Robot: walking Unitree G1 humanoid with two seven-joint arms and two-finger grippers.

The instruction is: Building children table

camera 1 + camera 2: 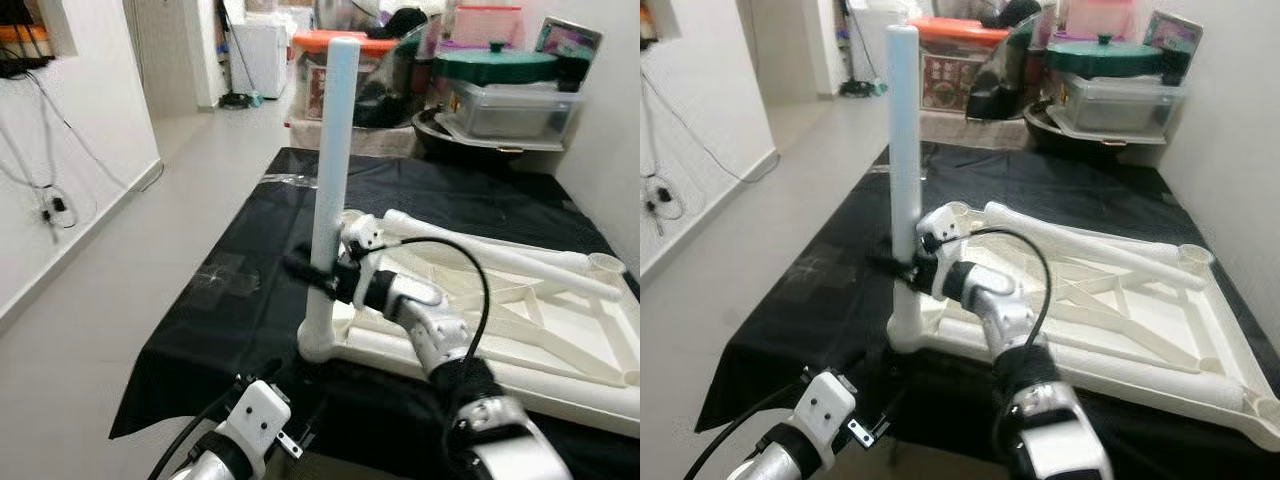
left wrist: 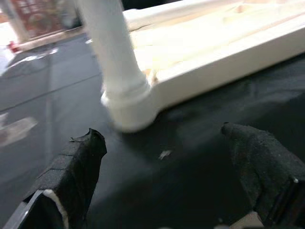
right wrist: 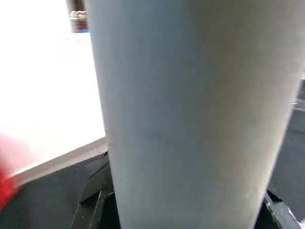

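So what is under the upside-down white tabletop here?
The tabletop lies on a black cloth that reaches past its edges. What the cloth rests on is covered. The right gripper holds the upright leg in its corner socket.

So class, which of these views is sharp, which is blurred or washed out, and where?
Left eye view: fairly sharp on the table leg. Left wrist view: the tabletop frame is overexposed and soft. Right wrist view: the leg is blurred, with white glare beside it.

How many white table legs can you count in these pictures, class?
4: one table leg stands upright in the tabletop's near corner socket, held by the right gripper; three other legs lie loose across the tabletop.
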